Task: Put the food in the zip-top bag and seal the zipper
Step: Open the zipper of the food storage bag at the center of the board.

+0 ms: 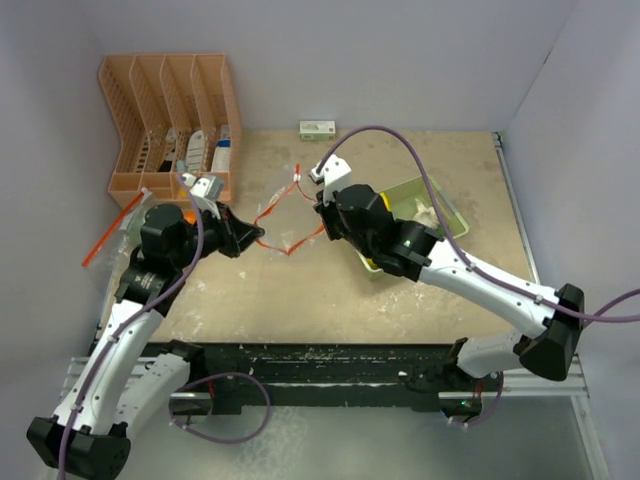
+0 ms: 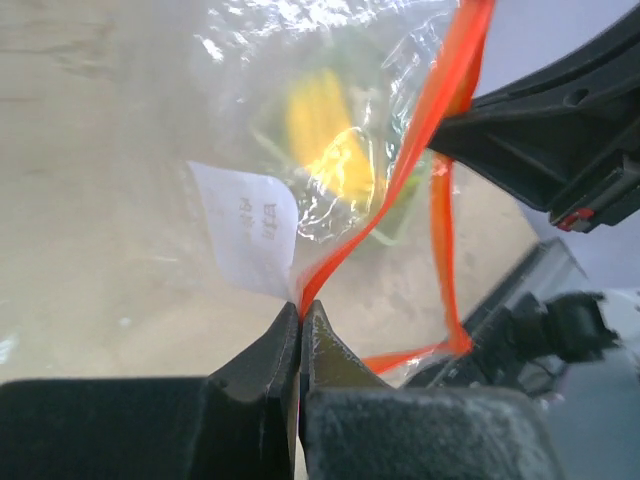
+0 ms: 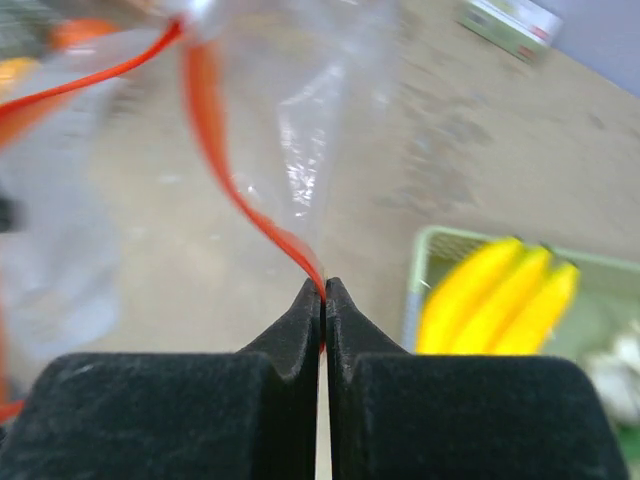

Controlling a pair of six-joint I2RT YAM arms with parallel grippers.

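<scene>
1. Top external view: we see the zip-top bag (image 1: 290, 228) held up over the middle of the table (image 1: 420, 295), with its orange zipper strip (image 1: 280, 205) looped between the two arms.
2. The left gripper (image 2: 300, 312) is clenched on one lip of the strip. The right gripper (image 3: 323, 290) is clenched on the other lip.
3. The bananas (image 3: 500, 300) lie in the pale green tray (image 1: 447, 207) at the right, outside the bag. A yellow shape shows through the plastic in the left wrist view, and we cannot tell whether it is inside the bag.
4. We judge that the step in hand is spreading the mouth. To do it well, we would pull the lips apart evenly and gently so the thin strip does not slip from the fingertips.
5. The left arm reaches in from the near left. The right arm bends over the tray, and its wrist points left. The grippers face each other, near but apart.
</scene>
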